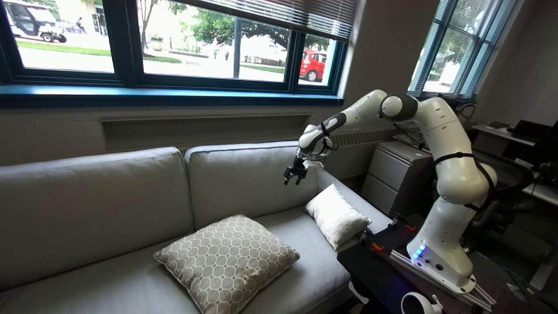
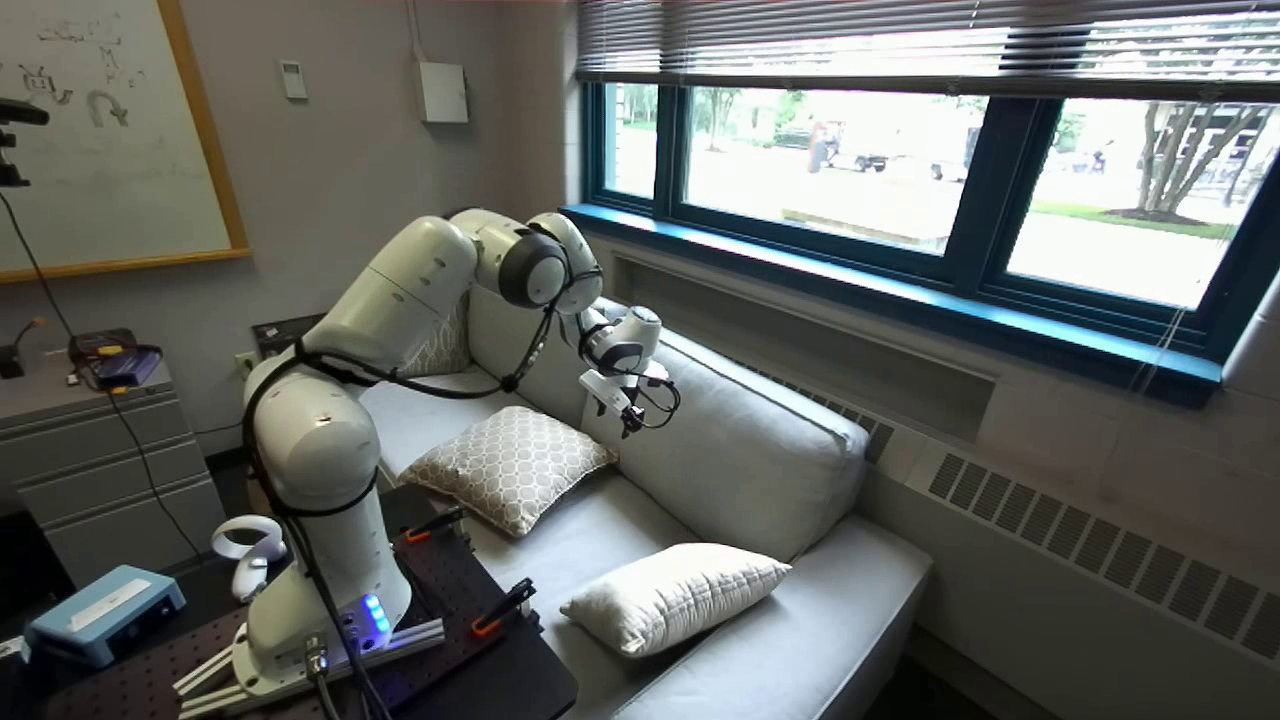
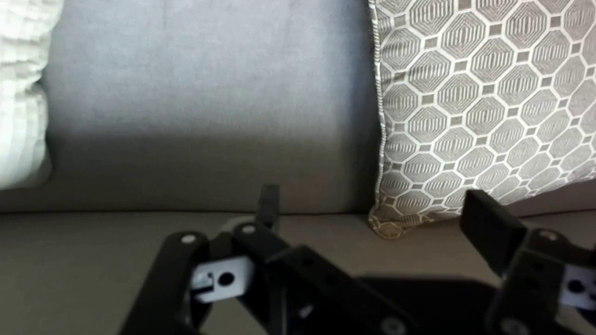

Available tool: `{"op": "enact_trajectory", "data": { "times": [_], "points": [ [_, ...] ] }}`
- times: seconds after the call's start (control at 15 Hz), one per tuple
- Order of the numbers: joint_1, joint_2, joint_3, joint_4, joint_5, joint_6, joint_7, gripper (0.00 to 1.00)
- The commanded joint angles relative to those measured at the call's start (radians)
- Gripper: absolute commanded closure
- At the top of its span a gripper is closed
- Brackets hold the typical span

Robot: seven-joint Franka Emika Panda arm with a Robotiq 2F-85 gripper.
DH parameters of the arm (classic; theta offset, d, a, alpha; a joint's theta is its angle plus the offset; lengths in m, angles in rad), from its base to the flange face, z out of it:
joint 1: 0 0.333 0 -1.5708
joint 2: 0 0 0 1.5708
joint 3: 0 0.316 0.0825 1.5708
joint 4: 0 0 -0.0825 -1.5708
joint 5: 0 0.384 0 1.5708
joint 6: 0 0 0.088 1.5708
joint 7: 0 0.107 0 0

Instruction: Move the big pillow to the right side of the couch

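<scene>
Big pillow [image 1: 229, 261]: one, lattice cover, lying on the couch [image 1: 100, 279], left of the small pillow [image 1: 338, 216], a gap between them.
Gripper [image 1: 292, 179]: one, in the air above the couch, near the back cushion [image 1: 244, 179]; jaws spread, nothing pinched.
Bearing: facing the couch, we enter the big pillow as left of the jaws, below and nearer. The wrist view runs the reverse way, with the big pillow on its right.
Long axis: none to record, the cover being about square; the right edge runs near to far, its far corner at the foot of the back cushion. Whether they touch, we cannot tell.
Arm [image 2: 390, 310]: single, so no nearer hand to choose.
Stage: we judge this an approach; the carry is not begun.
Next move: as we see it, lower and leftward, until the jaws straddle that right edge or corner; they seem set to close across it.
Destination: right end, by our reading; the small pillow lies there and could crowd the big one.
Handling: soft, we suppose; a shallow pinch might slip.
</scene>
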Motion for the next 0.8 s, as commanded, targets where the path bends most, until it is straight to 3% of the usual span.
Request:
{"op": "enact_trajectory", "data": {
  "times": [0.0, 0.73],
  "points": [
    [-0.003, 0.201, 0.049, 0.24, 0.014, -0.101, -0.062, 0.0],
    [0.009, 0.632, 0.17, 0.74, 0.118, -0.406, -0.153, 0.0]
  ]
}}
